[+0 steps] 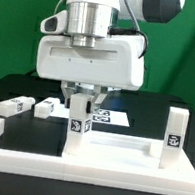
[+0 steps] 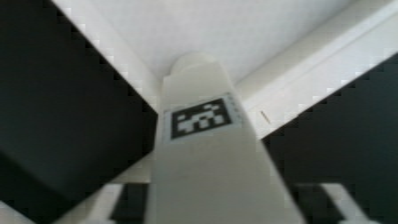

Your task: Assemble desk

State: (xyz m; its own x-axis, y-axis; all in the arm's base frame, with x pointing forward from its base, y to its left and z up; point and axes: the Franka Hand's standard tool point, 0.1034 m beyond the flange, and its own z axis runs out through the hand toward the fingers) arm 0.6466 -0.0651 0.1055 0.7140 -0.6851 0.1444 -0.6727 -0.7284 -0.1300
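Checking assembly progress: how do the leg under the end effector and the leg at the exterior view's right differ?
The held leg sits between the fingers of the end effector; the right leg stands free. The held leg stands at the panel's front-left corner; the right leg is at its right corner. Both are white, upright and tagged.

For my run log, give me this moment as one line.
gripper: shut on leg | leg: upright over panel | second leg: upright on panel | two legs: loose

White boxy claw (image 1: 86, 96) — silver wrist
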